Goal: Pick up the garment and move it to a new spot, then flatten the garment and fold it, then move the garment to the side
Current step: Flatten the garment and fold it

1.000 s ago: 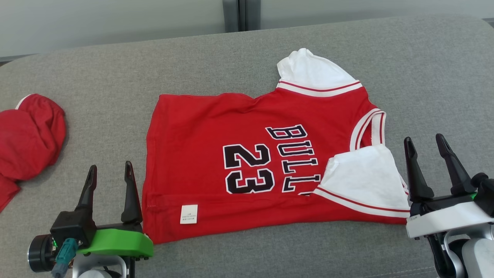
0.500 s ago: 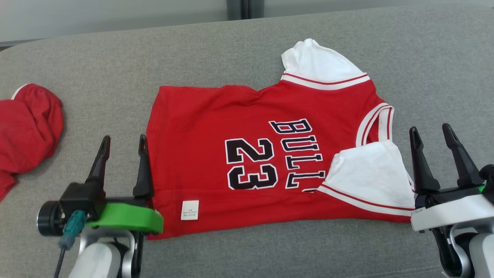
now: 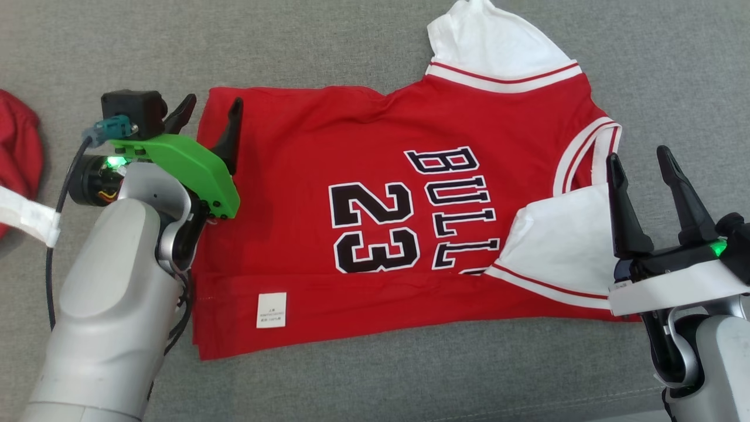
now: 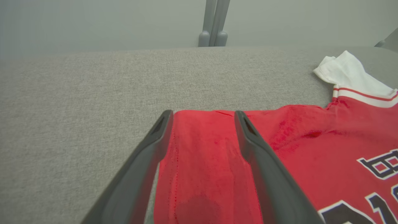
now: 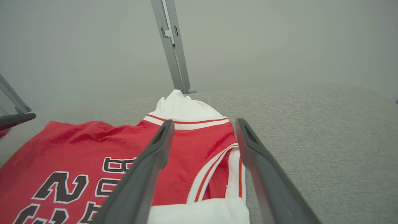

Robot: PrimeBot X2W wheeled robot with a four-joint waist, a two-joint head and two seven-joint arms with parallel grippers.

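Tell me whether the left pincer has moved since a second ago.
Yes: the left pincer advanced beside the jersey, from its near-left corner to its far-left corner.

We see a red jersey (image 3: 363, 135) with black "BULLS" and "23", each character outlined in white. Its two sleeves (image 3: 492, 47) are white, banded in white with a thin red stripe where they meet the red. The label (image 3: 271, 309) near the hem is white. The cushion (image 3: 351, 387) is flecked grey. The left gripper (image 3: 214, 102) has dark fingers (image 3: 229, 135) on a bright green mount (image 3: 187, 164). The right gripper (image 3: 637, 153) has dark fingers on a white mount. At far left we see another red cloth (image 3: 20, 146).
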